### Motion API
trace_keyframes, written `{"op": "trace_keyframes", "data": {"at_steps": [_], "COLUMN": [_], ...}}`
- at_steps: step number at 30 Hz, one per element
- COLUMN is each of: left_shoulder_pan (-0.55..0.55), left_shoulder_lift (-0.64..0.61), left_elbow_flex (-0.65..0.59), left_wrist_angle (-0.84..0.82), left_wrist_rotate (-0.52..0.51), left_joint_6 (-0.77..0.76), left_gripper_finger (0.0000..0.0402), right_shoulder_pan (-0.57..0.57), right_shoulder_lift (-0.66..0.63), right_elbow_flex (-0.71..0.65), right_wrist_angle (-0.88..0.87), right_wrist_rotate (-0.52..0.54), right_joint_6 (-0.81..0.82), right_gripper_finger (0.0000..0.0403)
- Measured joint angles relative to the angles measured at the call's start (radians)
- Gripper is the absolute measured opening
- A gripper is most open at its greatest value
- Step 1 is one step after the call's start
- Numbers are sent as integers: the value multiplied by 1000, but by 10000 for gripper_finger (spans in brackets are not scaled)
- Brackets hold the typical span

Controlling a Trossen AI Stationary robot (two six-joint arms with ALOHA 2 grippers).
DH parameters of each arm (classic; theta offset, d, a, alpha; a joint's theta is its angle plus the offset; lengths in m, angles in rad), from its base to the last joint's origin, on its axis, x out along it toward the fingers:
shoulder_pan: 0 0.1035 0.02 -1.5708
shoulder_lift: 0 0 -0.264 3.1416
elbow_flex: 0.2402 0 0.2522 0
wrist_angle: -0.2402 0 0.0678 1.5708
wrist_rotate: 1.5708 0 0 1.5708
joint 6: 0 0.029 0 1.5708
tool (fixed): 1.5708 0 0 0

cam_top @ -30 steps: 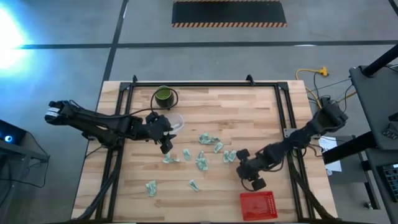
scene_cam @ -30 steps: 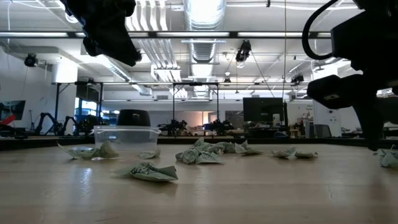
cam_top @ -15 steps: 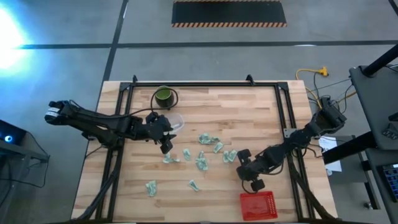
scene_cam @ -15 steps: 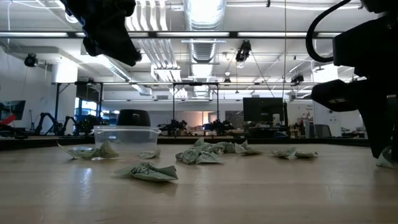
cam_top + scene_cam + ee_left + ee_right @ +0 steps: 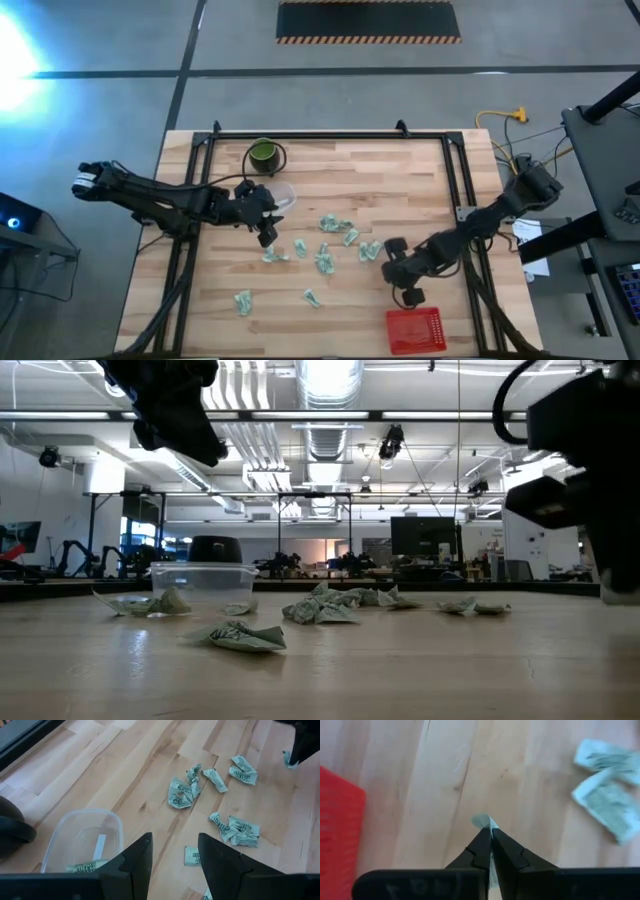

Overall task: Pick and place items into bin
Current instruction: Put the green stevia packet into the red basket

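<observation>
Packets [image 5: 181, 795] bear unreadable print; right fingers [image 5: 487, 842] pinch one packet [image 5: 481, 821], left fingers [image 5: 137, 857] spread.

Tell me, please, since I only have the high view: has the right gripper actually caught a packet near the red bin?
Observer: Yes. In the right wrist view the right gripper is shut on a packet, whose pale edge sticks out past the tips.
Operator: Thank you. Does the clear container by the left arm hold anything?
Observer: The left wrist view shows one packet lying inside the clear container, near its wall.
Operator: And is the left gripper carrying something?
Observer: No. The left gripper is open with nothing between its fingers.
Operator: Is the left gripper down on the table?
Observer: No. In the low view it hangs well above the tabletop.
</observation>
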Motion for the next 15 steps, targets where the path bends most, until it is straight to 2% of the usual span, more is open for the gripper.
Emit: {"op": "trace_keyframes", "data": {"at_steps": [7, 15], "left_shoulder_pan": [0, 0], "left_shoulder_lift": [0, 0], "left_elbow_flex": [-1, -3], "left_wrist_angle": [0, 3], "left_wrist_rotate": [0, 0], "left_joint_6": [0, 0], "left_gripper_finger": [141, 141], "right_shoulder_pan": [17, 178], "right_shoulder_lift": [-177, -327], "right_elbow_flex": [28, 48], "right_wrist_angle": [-49, -42], "right_wrist_rotate": [4, -32], "right_joint_6": [90, 290], "right_gripper_finger": [9, 9]}}
